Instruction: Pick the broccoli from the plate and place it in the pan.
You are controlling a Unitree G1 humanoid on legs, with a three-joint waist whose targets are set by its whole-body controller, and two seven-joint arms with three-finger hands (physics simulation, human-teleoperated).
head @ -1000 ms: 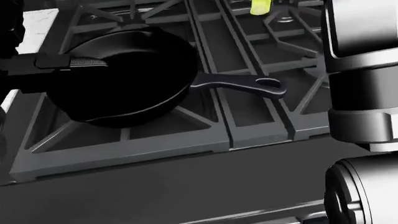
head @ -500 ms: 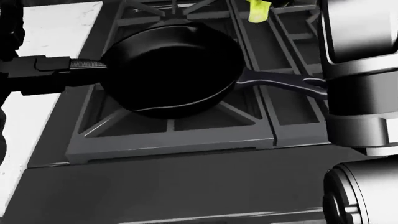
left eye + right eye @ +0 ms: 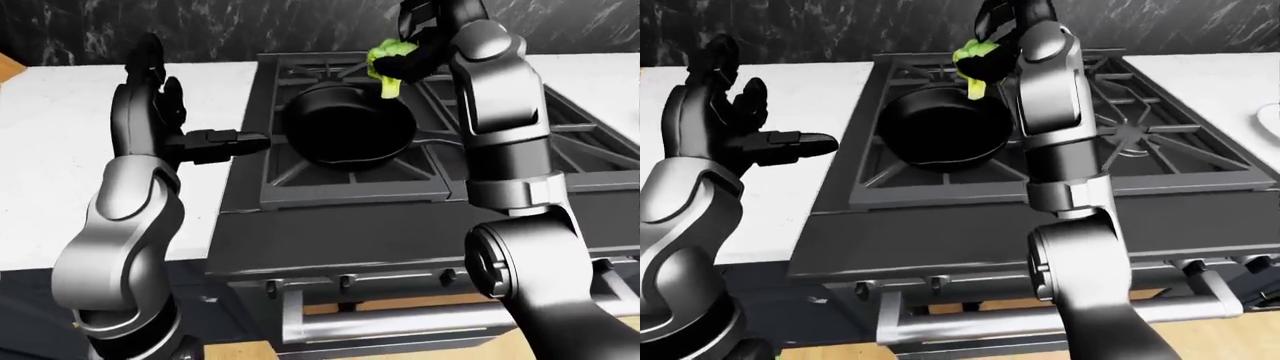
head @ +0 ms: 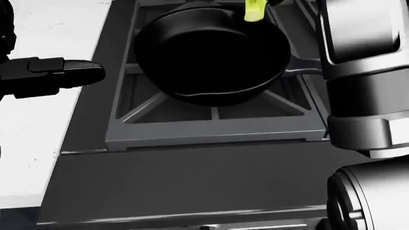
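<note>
Since a second ago my head camera has swung, sliding the pan [image 4: 211, 55] toward the head view's top centre. Left-eye view: my right hand [image 3: 415, 56] grips the broccoli [image 3: 388, 64] above the pan's far rim, stalk pointing down, long axis near upright; my left hand [image 3: 150, 82] hangs released over the counter [image 3: 60, 150]. Placing step: next, lower and let go.

Right robot hand [image 3: 425, 45] grips broccoli [image 3: 388, 64] above the pan [image 3: 348, 131]
</note>
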